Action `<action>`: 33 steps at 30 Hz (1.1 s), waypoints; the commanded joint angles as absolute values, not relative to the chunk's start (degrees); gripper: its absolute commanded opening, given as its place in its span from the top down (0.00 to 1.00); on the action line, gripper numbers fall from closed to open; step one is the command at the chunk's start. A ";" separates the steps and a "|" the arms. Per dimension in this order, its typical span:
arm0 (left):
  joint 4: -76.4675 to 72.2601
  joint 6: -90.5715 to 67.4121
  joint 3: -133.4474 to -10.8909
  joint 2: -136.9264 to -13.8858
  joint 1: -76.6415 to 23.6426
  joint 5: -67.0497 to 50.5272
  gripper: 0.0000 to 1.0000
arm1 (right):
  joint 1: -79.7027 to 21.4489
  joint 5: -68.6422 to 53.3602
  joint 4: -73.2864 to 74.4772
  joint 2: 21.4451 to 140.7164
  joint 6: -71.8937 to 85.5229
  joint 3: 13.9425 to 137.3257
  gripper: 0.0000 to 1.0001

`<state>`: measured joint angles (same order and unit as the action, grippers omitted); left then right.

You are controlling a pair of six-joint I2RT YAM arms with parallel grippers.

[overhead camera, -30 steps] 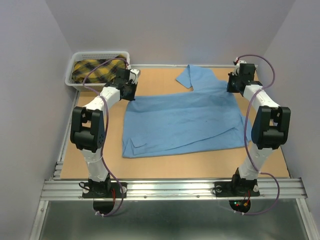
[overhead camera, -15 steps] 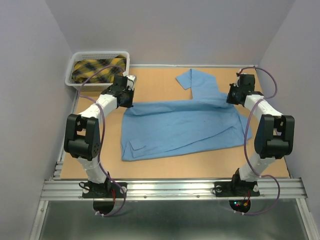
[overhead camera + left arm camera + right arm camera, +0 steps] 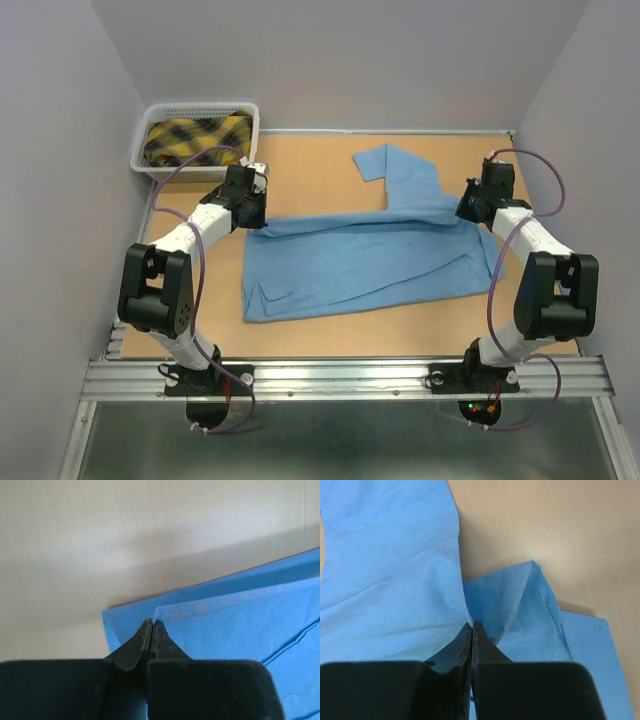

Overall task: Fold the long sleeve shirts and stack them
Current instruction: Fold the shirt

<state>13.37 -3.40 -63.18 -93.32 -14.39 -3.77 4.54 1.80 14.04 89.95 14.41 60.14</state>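
Note:
A light blue long sleeve shirt [image 3: 360, 260] lies spread across the middle of the tan table, one sleeve [image 3: 400, 170] reaching toward the back. My left gripper [image 3: 254, 214] is shut on the shirt's far left corner, the cloth [image 3: 230, 625] pinched at its tips [image 3: 152, 622]. My right gripper [image 3: 468, 208] is shut on the far right edge, where the fabric [image 3: 515, 605] bunches up from the tips [image 3: 472, 624]. Between the two grippers the far edge is lifted and drawn over the rest of the shirt.
A white basket [image 3: 141, 152] holding a yellow and black plaid garment [image 3: 195, 138] stands at the back left corner. Grey walls close in the table on the left, back and right. Bare tan board [image 3: 300, 170] shows behind the shirt.
Both grippers have come toward the near edge, carrying the shirt's far edge with them. The spread shirt now looks narrower from back to front.

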 commanded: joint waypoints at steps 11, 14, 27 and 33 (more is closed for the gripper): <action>8.97 -14.32 -51.24 -89.38 -15.56 -3.78 0.96 | 5.36 6.68 6.94 84.81 25.66 47.29 0.96; 9.05 -15.12 -50.98 -90.44 -15.56 -3.60 0.87 | 5.27 7.46 6.59 85.25 27.33 45.79 0.91; 12.31 -15.82 -53.00 -75.68 -16.08 -6.76 0.19 | 5.27 5.10 7.03 72.33 22.59 47.19 0.35; 10.11 -19.33 -55.81 -76.46 -17.05 -11.50 0.23 | 5.27 -3.34 7.99 76.63 23.90 52.55 0.35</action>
<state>11.60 -16.93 -52.60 -75.35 -16.25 -7.77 4.93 1.65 8.67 74.17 23.62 47.24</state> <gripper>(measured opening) 0.784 0.650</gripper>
